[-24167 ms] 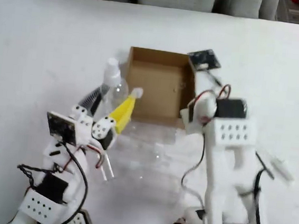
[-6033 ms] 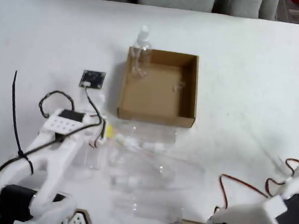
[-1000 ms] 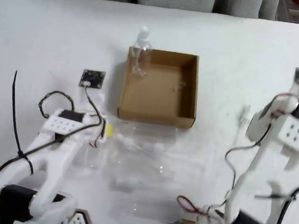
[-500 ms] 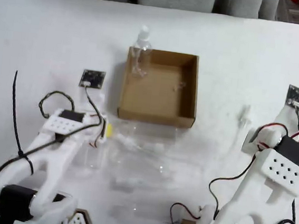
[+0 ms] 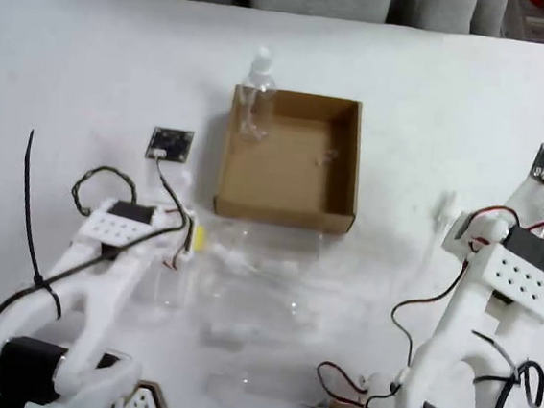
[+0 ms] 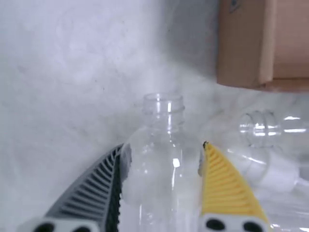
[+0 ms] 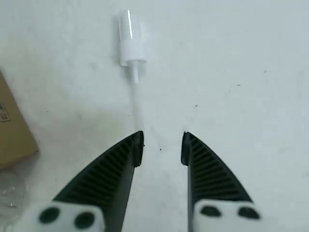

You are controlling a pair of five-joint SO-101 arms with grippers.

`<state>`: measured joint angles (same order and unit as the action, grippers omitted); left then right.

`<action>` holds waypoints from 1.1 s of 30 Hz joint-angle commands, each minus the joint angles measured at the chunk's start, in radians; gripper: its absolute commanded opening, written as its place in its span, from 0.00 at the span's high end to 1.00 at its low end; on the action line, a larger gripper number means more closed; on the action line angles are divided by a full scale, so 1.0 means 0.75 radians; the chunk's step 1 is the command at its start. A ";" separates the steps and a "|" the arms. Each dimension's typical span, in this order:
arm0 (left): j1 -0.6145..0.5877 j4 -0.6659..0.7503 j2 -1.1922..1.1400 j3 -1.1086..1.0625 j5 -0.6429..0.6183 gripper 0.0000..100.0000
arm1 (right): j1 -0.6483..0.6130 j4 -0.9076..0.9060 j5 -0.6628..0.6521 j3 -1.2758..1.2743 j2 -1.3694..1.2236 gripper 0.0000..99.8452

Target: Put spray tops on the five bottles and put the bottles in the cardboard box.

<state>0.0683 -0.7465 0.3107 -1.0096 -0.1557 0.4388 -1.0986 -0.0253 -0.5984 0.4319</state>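
My left gripper (image 6: 162,146) is shut on a clear, open-necked bottle (image 6: 161,164), held between its grey and yellow fingers. In the high view the left arm (image 5: 115,237) stands left of the box's front. The cardboard box (image 5: 286,210) holds one bottle with a spray top (image 5: 257,92), upright in its back left corner. A loose spray top (image 7: 129,38) lies on the table with its thin tube reaching toward my open right gripper (image 7: 161,140). The same spray top (image 5: 442,213) lies right of the box, just ahead of the right arm (image 5: 506,275).
Several clear bottles (image 5: 263,300) and a loose spray top (image 5: 238,256) lie in front of the box. One lying bottle (image 6: 270,128) is close to the held one. The box corner (image 7: 12,130) is near the right gripper. Cables trail by both arm bases.
The right arm has hardly moved, and its gripper still sits just behind the loose spray top. The left arm and its bottle have not moved.
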 commanded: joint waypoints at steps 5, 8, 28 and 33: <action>0.021 0.043 0.050 0.002 -0.008 0.98 | 0.028 0.056 0.096 0.297 -0.294 0.88; 0.021 0.043 0.050 0.002 -0.008 0.98 | 0.034 -0.003 0.158 0.471 -0.467 0.88; 0.013 0.070 0.050 0.002 -0.014 0.98 | -0.132 -0.028 0.262 0.908 -1.028 0.84; 0.013 0.070 0.050 0.002 -0.014 0.98 | -0.134 -0.021 0.245 0.900 -1.032 0.84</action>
<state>0.0698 -0.7296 0.3107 -1.0111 -0.1542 0.3468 -1.1078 0.1511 0.0322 -0.3491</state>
